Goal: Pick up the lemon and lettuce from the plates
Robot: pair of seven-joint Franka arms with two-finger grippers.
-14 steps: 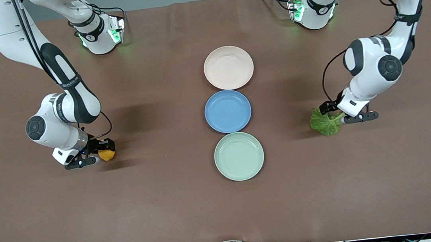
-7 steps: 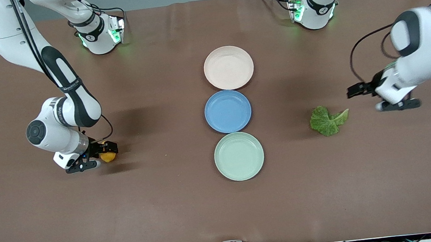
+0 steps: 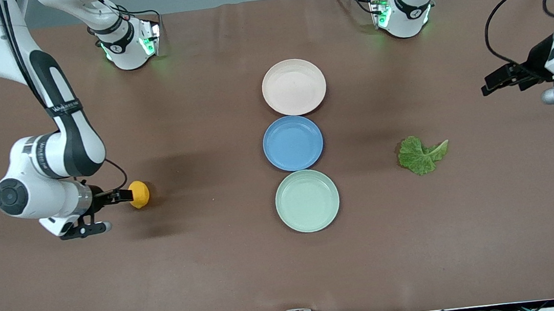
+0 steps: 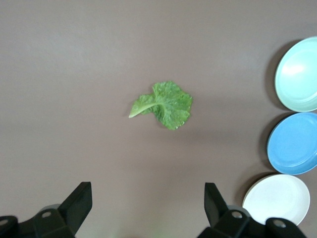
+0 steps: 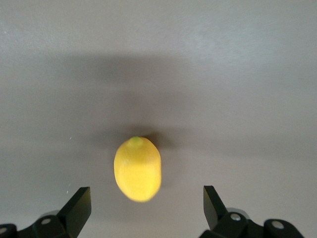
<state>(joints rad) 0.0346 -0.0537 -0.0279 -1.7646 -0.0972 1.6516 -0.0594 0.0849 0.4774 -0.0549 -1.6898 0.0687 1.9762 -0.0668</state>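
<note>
Lemon point(image 3: 139, 194) on table just off spread right gripper point(image 3: 103, 212), lettuce point(image 3: 421, 154) well apart from raised, spread left gripper point(image 3: 532, 85).

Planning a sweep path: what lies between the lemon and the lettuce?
In the front view, the blue plate sits between lemon and lettuce.
</note>
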